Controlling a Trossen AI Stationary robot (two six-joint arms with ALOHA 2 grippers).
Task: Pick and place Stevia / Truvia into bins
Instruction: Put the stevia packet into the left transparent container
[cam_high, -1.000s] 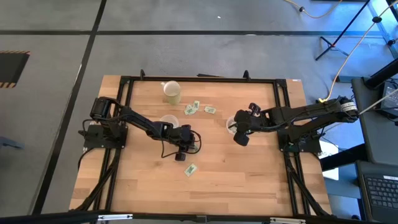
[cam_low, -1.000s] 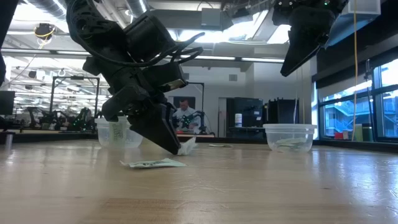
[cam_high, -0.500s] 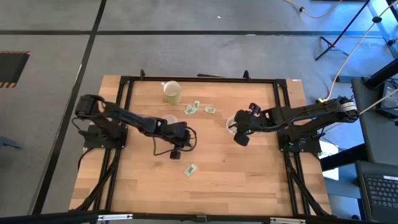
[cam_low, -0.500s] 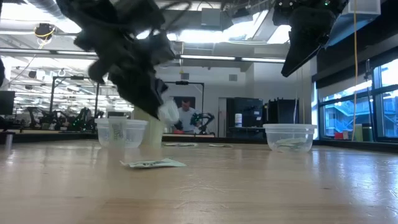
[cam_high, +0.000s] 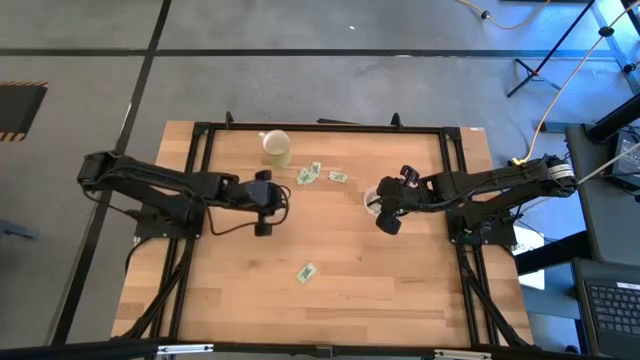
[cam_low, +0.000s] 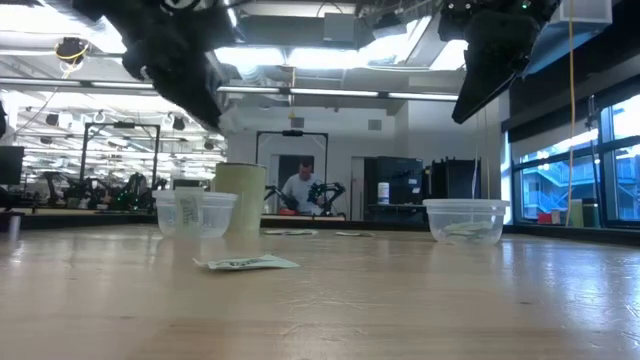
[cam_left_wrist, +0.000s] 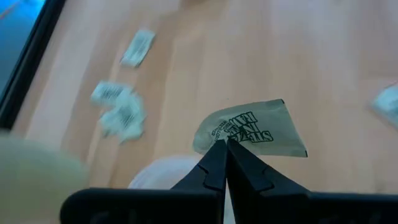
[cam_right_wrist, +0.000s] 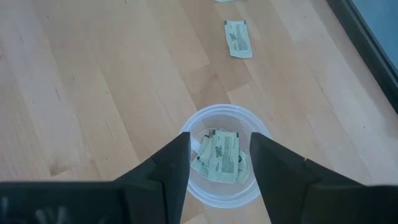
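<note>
High view, left gripper (cam_high: 264, 200) lifted packet (cam_left_wrist: 252, 127), retracted over bin (cam_low: 197, 214)

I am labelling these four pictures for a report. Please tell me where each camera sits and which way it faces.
High view: above the table, facing straight down; both arms show.
Low view: at table-top height, facing level into the room; both arms enter from above.
Left wrist view: on the left arm, facing past the left gripper, shut on a packet.
Right wrist view: on the right arm, facing down past the open right gripper into a bin.
Shared: that bin also shows in the low view.
</note>
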